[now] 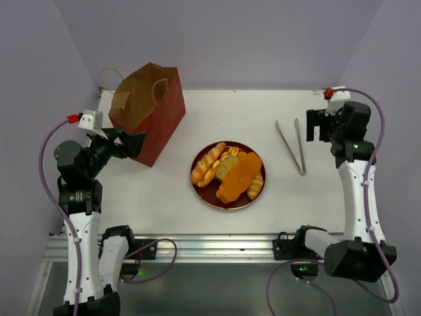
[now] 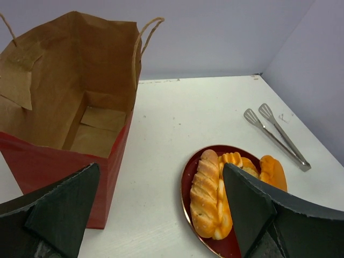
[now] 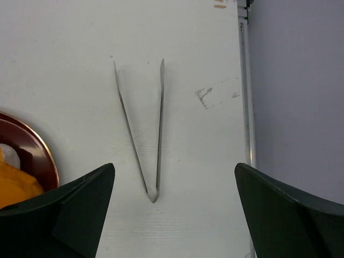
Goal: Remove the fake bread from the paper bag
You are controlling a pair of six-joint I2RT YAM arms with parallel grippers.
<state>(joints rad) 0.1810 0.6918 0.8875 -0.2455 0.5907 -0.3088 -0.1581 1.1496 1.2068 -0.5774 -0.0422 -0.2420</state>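
Observation:
The paper bag (image 1: 146, 112) stands upright at the back left, dark red outside. In the left wrist view the paper bag (image 2: 70, 107) shows its brown inside and floor with no bread in it. The fake bread (image 1: 227, 172) lies piled on a round dark-red plate (image 1: 209, 195) mid-table; a ridged loaf (image 2: 207, 193) is nearest the left wrist camera. My left gripper (image 1: 137, 143) (image 2: 161, 169) is open and empty, just off the bag's near right corner. My right gripper (image 1: 314, 126) (image 3: 174, 167) is open and empty at the far right, above the table.
Metal tongs (image 1: 294, 145) (image 3: 145, 129) lie flat on the white table right of the plate, below my right gripper. The plate's rim (image 3: 37, 156) shows at the left edge of the right wrist view. Purple walls close the back and both sides.

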